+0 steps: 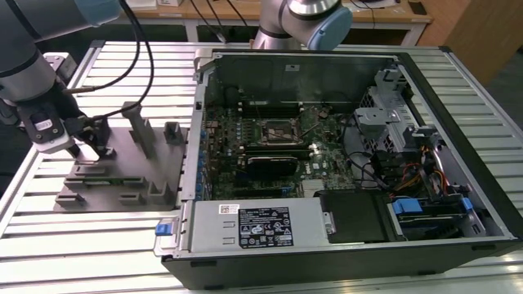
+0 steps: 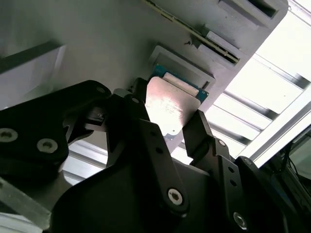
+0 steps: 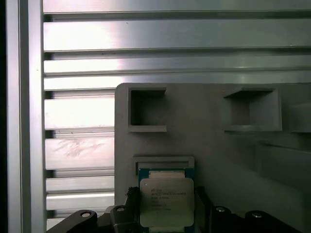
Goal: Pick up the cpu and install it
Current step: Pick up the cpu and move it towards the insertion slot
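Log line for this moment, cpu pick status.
step: pick | gripper: around cpu | cpu: just above grey fixture pocket | socket: cpu not installed

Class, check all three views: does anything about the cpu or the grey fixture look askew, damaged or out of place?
Nothing stands out. The cpu lies square to its recess in the grey fixture, with the gripper closed on its two sides.
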{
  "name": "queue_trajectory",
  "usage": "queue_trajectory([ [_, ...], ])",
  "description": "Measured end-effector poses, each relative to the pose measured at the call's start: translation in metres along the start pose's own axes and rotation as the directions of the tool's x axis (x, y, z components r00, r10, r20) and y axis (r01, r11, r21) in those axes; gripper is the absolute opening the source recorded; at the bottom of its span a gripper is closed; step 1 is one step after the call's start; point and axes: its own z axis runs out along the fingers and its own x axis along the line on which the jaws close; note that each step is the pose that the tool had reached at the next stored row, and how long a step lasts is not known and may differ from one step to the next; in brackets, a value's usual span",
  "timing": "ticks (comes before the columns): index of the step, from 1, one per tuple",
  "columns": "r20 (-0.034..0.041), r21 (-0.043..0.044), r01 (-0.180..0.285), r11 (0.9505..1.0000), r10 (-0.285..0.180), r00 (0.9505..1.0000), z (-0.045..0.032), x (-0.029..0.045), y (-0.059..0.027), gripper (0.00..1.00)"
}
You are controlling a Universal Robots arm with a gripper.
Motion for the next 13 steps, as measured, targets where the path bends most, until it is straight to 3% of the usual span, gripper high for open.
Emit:
queue_trajectory([
  [13, 0.0001, 0.0, 0.0, 1.0, 0.0, 1.0, -0.0303, -0.0011, 0.0014, 0.54],
])
